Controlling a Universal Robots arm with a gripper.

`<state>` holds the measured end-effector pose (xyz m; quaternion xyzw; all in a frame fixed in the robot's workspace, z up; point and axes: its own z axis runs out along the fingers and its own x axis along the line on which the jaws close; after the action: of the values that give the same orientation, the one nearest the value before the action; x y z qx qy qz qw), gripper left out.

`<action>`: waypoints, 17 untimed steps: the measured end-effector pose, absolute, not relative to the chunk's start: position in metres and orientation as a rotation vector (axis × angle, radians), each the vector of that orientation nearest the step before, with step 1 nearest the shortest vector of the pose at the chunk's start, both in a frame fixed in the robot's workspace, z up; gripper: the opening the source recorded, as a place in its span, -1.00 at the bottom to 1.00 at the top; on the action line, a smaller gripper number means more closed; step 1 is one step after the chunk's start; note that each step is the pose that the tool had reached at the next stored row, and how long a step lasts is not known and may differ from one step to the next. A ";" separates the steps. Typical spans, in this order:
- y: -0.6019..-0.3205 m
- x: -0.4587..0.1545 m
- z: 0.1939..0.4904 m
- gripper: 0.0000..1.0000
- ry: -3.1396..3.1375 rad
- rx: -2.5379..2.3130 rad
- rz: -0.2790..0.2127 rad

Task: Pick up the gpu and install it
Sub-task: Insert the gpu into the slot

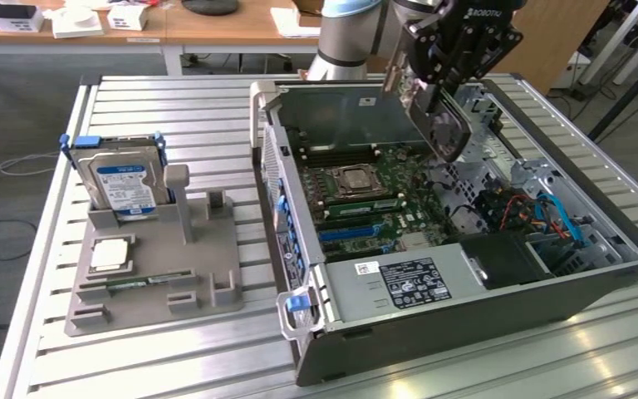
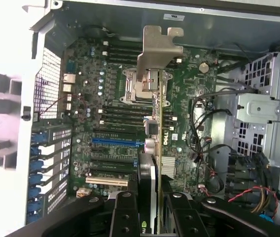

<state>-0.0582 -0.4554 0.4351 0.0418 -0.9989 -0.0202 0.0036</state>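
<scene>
Closest to the wrist cam is the claw point(image 2: 152, 200), black fingers point(image 2: 124, 212) clamped on the gpu point(image 2: 150, 170), one on each side of the card, which I'm seeing edge-on. The spot where the pads actually bite is cut off by the frame edge, so no idea how deep the grip goes. At the far end of the card the silver end bracket point(image 2: 157, 49) covers part of the CPU socket point(image 2: 135, 86) on the motherboard point(image 2: 110, 128), and honestly I can't tell which slot the card is lined up over. On the exterior view the claw point(image 1: 439, 83) hangs over the open computer case point(image 1: 463, 332) with the gpu point(image 1: 449, 125) held up in the air, slanted, lower end toward the exterior view's right. It looks clear of the board, but I can't make out the gap at that lower corner, and the claw body hides the grip point from this side. The arm point(image 1: 347, 33) comes in from behind the case with its upper part cut off by the frame, wrist bent over so the claw points down into the case. Further out, toward the exterior view's left, the slatted metal table point(image 1: 186, 108) carries a grey holder point(image 1: 153, 307) with the hard drive point(image 1: 120, 183) standing upright in it and a green memory stick point(image 1: 136, 284) lying flat, well apart from the case.
</scene>
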 end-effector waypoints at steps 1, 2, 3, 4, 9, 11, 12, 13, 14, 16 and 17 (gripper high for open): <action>-0.455 -0.058 0.435 -0.45 -3.130 0.156 -0.063; -0.455 -0.058 0.435 -0.45 -3.128 0.183 -0.062; -0.455 -0.058 0.435 -0.45 -3.126 0.212 -0.062; -0.455 -0.058 0.435 -0.45 -3.123 0.241 -0.062; -0.455 -0.058 0.435 -0.45 -3.108 0.380 -0.060; -0.455 -0.058 0.435 -0.45 -3.099 0.438 -0.060; -0.455 -0.058 0.435 -0.45 -3.095 0.463 -0.060; -0.455 -0.058 0.435 -0.45 -3.091 0.488 -0.060; -0.455 -0.058 0.435 -0.45 -3.087 0.512 -0.059; -0.455 -0.058 0.435 -0.45 -3.077 0.562 -0.059; -0.455 -0.058 0.435 -0.45 -3.072 0.589 -0.059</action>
<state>-0.0582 -0.4554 0.4345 0.1881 -0.9819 -0.0187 0.0065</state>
